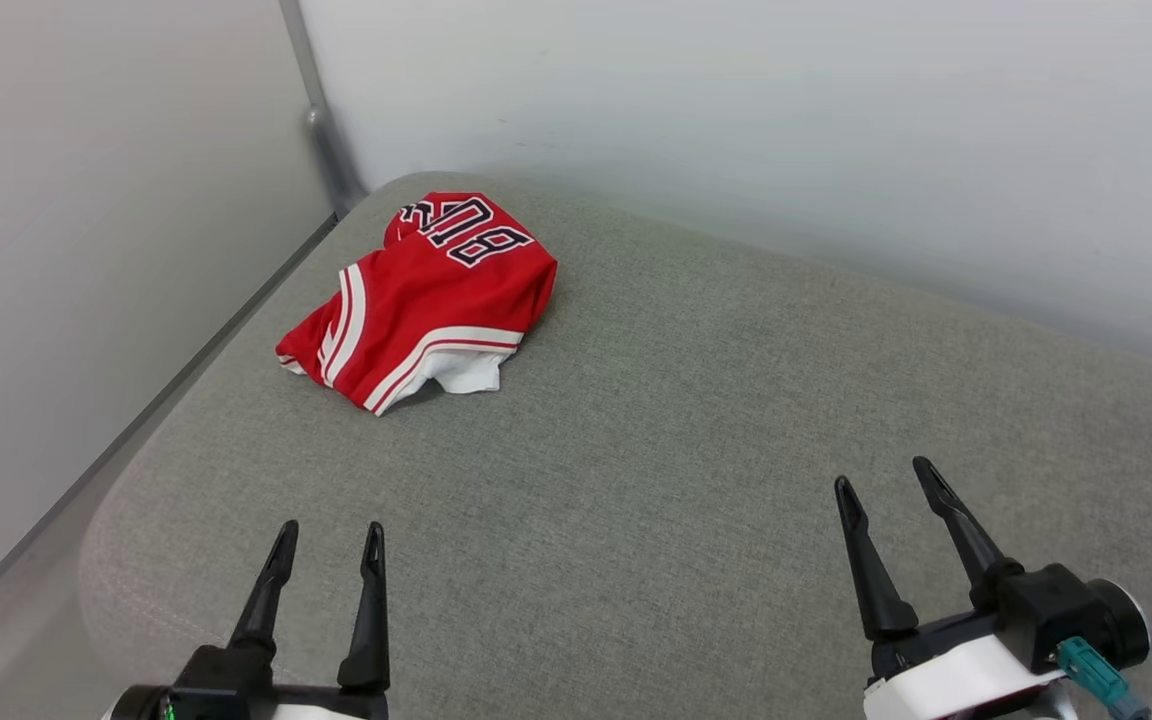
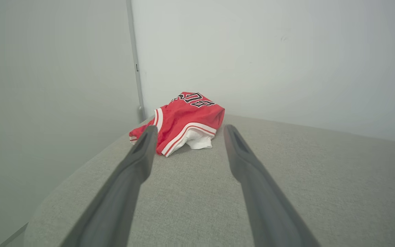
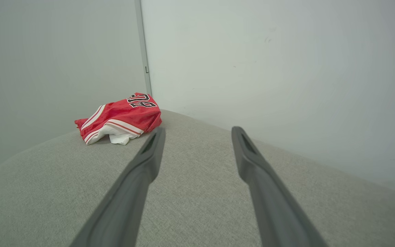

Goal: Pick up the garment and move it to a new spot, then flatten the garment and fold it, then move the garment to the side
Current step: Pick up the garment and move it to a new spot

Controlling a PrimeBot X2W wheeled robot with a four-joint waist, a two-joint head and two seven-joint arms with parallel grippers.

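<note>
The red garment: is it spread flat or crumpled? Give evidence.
Crumpled: the garment lies heaped on the grey cushion, lettering creased, white fabric poking from underneath.

Head view looking down, wrist views low and forward, all sharing far garment (image 1: 431,300)

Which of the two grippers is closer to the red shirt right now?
The left gripper: the garment lies crumpled straight ahead of it, while the right gripper sits off to the far side.
</note>
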